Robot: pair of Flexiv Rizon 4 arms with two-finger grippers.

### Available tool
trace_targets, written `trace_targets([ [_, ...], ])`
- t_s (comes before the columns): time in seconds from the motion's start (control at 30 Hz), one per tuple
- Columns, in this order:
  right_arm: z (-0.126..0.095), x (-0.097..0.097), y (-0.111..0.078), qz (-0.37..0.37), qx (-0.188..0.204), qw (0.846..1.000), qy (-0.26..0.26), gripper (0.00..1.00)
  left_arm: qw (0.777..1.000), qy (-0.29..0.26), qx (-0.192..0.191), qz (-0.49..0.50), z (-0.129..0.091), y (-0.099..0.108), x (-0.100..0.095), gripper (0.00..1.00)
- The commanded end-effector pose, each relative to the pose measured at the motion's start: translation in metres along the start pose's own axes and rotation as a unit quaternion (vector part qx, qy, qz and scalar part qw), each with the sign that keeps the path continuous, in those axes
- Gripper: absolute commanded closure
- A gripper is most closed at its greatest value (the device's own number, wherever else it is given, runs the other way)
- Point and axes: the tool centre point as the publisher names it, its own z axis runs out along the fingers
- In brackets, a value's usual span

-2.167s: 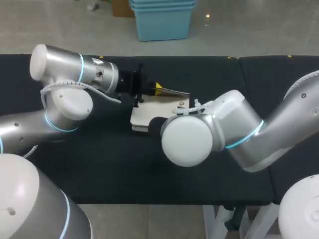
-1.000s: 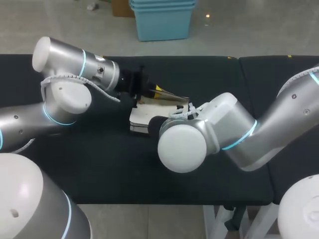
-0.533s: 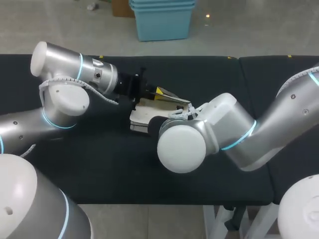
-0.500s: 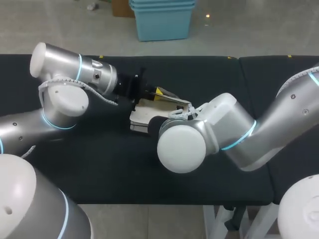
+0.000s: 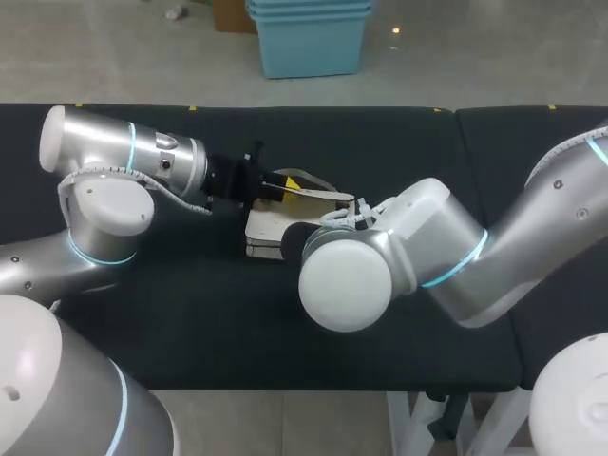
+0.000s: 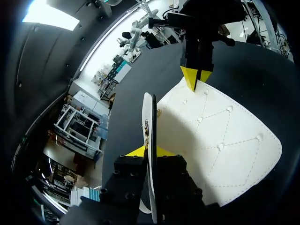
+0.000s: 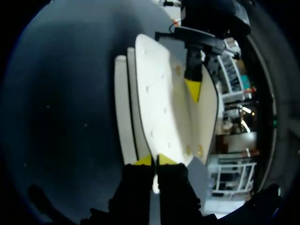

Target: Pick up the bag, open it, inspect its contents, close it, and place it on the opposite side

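Observation:
A white quilted bag [image 5: 266, 226] lies on the black table [image 5: 427, 142], its flap [image 5: 318, 193] lifted off the body. My left gripper [image 5: 285, 185] comes in from the left and is shut on the flap's edge; in the left wrist view the thin flap [image 6: 148, 117] runs between its yellow tips [image 6: 150, 151], with the quilted panel [image 6: 220, 136] beside it. My right gripper [image 7: 153, 160] is shut on the edge of the bag's front panel [image 7: 154, 93]. It shows across the bag as my other gripper [image 6: 196, 79]. In the head view the right arm hides it.
The right arm's large white joint [image 5: 347, 275] hangs over the table just in front of the bag. A seam [image 5: 458, 123] splits the black tabletop to the right. Bare tabletop lies to the left front [image 5: 190, 313].
My left arm has drawn back to the left, taking the flap's edge with it, so the flap now lies lower and closer over the bag. The right arm has hardly moved.

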Motion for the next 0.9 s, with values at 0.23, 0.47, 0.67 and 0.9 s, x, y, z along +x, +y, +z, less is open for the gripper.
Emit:
trace_targets([
  [0.23,0.003,0.001,0.000,0.001,0.001,1.000,-0.002,1.00,0.999,-0.002,-0.024,-0.034,-0.011,-0.011,-0.016,0.47],
  [0.47,0.003,0.001,0.000,0.001,0.001,1.000,-0.002,1.00,0.999,0.002,-0.034,-0.038,-0.010,-0.009,-0.016,0.67],
  [0.67,0.003,0.001,0.000,0.001,0.001,1.000,-0.002,1.00,0.999,0.005,-0.032,-0.025,-0.007,-0.007,-0.009,1.00],
  [0.9,0.003,0.001,0.000,0.001,0.001,1.000,-0.002,1.00,1.000,-0.008,-0.013,0.010,-0.009,-0.010,0.007,1.00],
])
